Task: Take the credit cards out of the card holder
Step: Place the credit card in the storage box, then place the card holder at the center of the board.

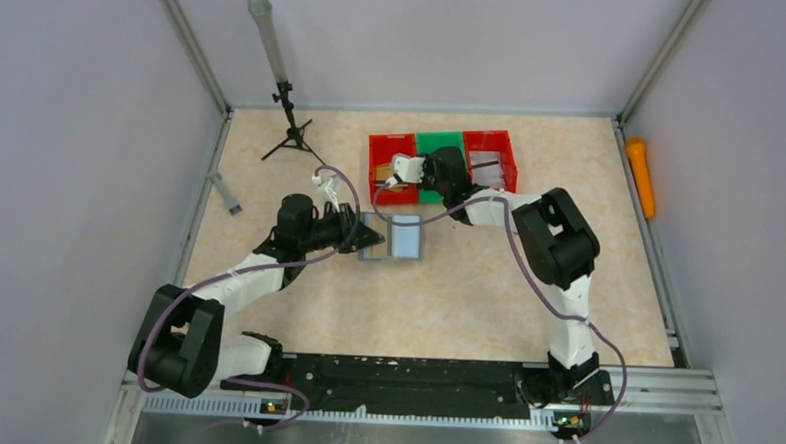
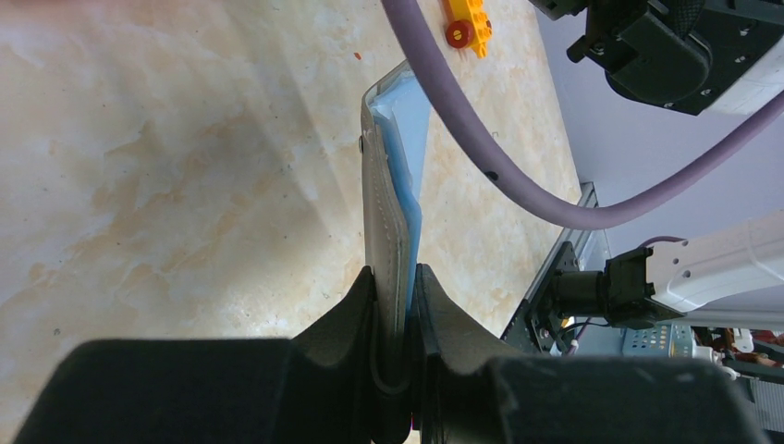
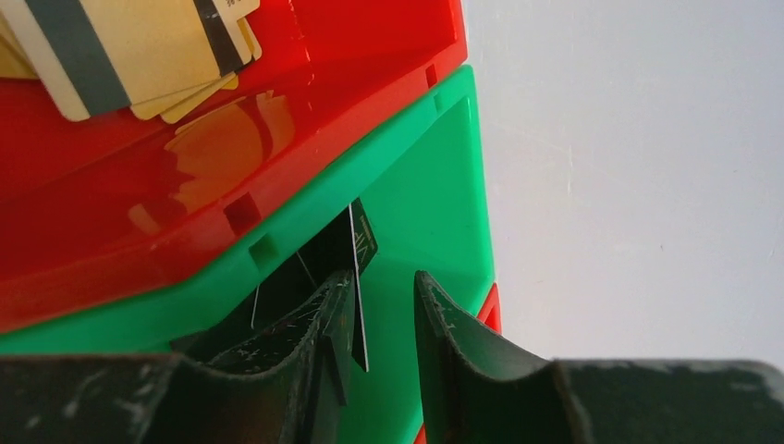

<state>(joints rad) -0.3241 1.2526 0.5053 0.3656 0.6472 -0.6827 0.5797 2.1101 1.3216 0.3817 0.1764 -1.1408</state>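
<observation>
The grey card holder (image 1: 396, 237) is held open above the table, its silvery-blue inside facing up. My left gripper (image 1: 358, 233) is shut on the holder's left edge; in the left wrist view the holder (image 2: 386, 203) runs edge-on out of the gripper (image 2: 396, 277). My right gripper (image 1: 396, 174) hovers over the bins. In the right wrist view it (image 3: 384, 282) stands open above the green bin (image 3: 434, 185). A dark credit card (image 3: 363, 242) hangs edge-on between the jaws, against the left finger and apart from the right one. Gold credit cards (image 3: 139, 46) lie in the red bin (image 3: 185, 185).
Three bins stand in a row at the back: red (image 1: 392, 147), green (image 1: 440, 142), red (image 1: 492, 151). A small tripod (image 1: 291, 127) stands at the back left. A grey bar (image 1: 225, 193) lies by the left wall and an orange object (image 1: 641, 178) by the right wall.
</observation>
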